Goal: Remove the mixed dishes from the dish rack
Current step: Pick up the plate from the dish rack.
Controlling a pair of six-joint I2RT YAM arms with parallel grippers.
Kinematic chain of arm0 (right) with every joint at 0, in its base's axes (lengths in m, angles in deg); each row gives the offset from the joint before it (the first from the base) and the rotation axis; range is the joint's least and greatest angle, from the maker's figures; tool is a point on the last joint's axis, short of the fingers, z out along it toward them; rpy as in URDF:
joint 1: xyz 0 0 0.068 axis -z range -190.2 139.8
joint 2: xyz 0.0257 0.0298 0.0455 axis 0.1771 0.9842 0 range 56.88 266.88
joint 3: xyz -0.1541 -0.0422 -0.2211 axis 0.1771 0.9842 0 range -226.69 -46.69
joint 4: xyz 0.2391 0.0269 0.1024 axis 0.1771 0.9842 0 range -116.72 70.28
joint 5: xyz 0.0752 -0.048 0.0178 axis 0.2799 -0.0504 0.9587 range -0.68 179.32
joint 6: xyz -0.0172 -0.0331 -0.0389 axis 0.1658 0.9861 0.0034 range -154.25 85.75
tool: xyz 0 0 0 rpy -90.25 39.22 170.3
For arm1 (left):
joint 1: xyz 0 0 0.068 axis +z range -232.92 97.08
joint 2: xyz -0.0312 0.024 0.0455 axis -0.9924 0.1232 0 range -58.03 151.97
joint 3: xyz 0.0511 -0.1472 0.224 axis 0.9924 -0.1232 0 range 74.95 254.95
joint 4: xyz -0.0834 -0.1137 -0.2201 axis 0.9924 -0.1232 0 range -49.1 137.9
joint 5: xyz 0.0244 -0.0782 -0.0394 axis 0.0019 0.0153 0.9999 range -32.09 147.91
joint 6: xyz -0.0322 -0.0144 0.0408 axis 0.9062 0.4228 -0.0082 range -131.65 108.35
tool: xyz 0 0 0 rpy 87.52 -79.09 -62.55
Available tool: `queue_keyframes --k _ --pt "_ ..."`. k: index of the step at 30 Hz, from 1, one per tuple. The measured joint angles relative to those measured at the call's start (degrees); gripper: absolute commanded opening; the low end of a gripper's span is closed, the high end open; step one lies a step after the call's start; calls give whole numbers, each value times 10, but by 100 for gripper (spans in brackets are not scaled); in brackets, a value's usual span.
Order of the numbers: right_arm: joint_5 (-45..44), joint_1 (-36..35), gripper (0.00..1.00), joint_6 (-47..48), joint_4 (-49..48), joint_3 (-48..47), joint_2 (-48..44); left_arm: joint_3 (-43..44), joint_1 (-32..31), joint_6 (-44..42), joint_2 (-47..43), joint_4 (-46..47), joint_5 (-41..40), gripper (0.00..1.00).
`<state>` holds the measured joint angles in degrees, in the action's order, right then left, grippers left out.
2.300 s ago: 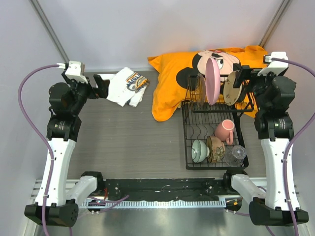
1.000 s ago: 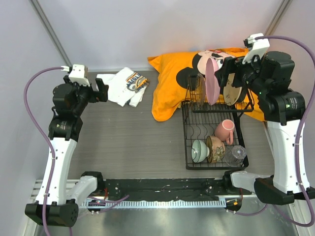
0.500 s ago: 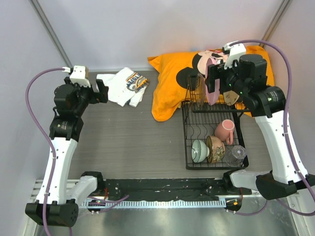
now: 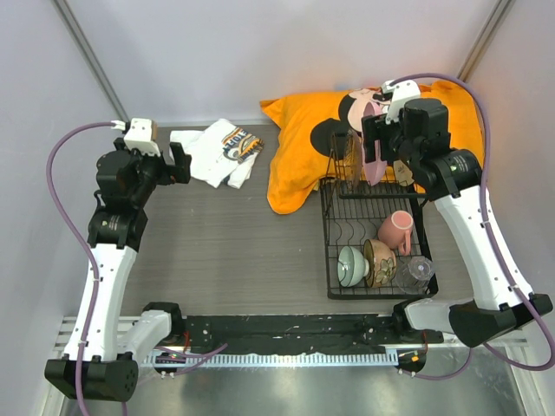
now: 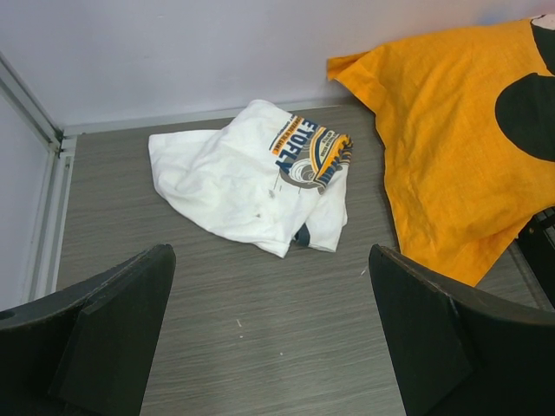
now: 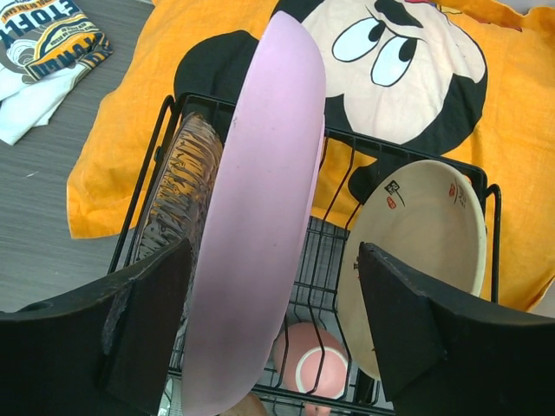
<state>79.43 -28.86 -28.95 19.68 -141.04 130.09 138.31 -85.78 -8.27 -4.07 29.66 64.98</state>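
In the overhead view the dish rack (image 4: 334,217) sat on the desk (image 4: 234,243) at right of centre, its far end lying over an orange cartoon-mouse cloth (image 4: 295,147). The right pincer (image 6: 273,260) hung above that far end with its fingers spread wide, one on each side of the pink plate (image 6: 260,199). The plate stood on edge in the rack's slots. Whether either finger touched the plate could not be told. To the right of the pink plate in the wrist view, the tan speckled plate (image 6: 425,243) leaned in the rack with its face turned toward the camera. A clear ribbed glass piece (image 6: 173,191) stood at the plate's left. In the lower part of the rack, seen from overhead, the pink handled mug (image 4: 395,230) lay above a row made up of the pale green bowl (image 4: 351,264), the brown patterned bowl (image 4: 380,262) and the small clear glass (image 4: 416,271). At the upper left of that view the left pincer (image 5: 269,260) was spread and gripped nothing. It was raised over the bare desk, and a crumpled white printed shirt (image 5: 251,178) lay beyond it.
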Motion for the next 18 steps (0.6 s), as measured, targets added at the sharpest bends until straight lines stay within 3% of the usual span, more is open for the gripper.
queue_keyframes --k 6,18 --pt "0 0 57 5 -10 4 4 -6 0 -6 0 1 0 100" --pt "-19 0 33 -7 -21 4 4 -6 0 -7 0 3 -5 100"
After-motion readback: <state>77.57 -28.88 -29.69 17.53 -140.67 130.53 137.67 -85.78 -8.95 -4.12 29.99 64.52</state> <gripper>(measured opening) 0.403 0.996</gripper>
